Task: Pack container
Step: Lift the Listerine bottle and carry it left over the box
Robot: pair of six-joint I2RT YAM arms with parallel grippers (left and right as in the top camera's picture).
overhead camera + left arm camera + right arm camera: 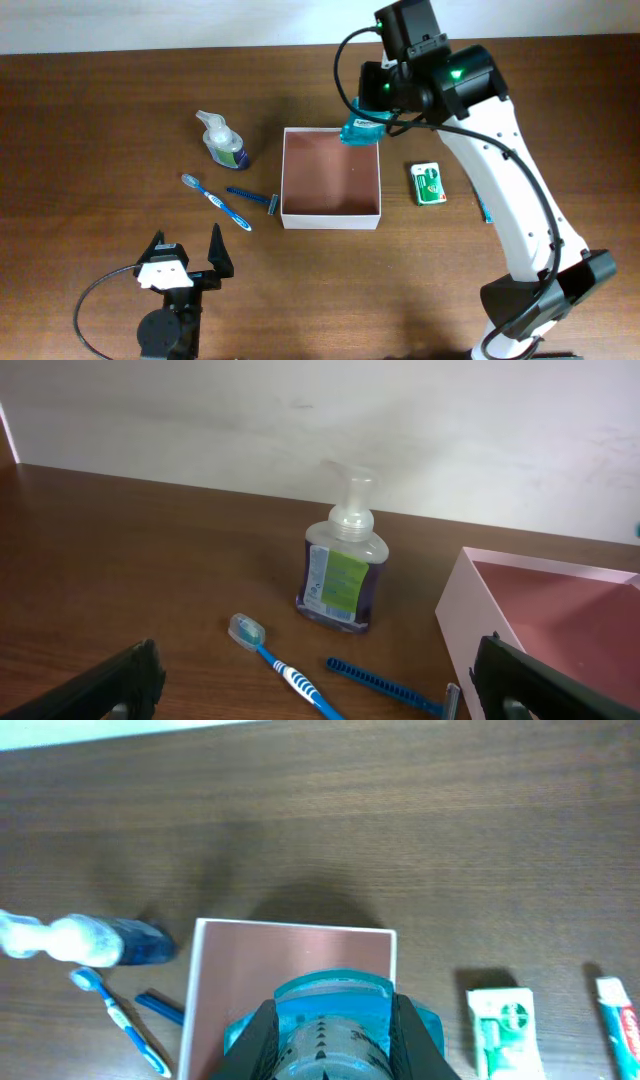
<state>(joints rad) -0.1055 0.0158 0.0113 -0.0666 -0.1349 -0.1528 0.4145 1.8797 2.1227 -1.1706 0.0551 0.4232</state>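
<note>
Open bench [100, 120] lies between the square, upward-facing container [330, 219] and the far edge. The right tool [335, 1042] pinches a teal plastic item [335, 995] over its far rim; the left tool [186, 250] is spread.

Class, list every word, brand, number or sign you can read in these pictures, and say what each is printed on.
Nothing can be read for certain.
On the soap bottle: green and white label, too blurred.
On the green packet: print too small.
On the tube at the right edge: red print, blurred.
On the teal plastic piece: a row of small marks, not legible.
</note>
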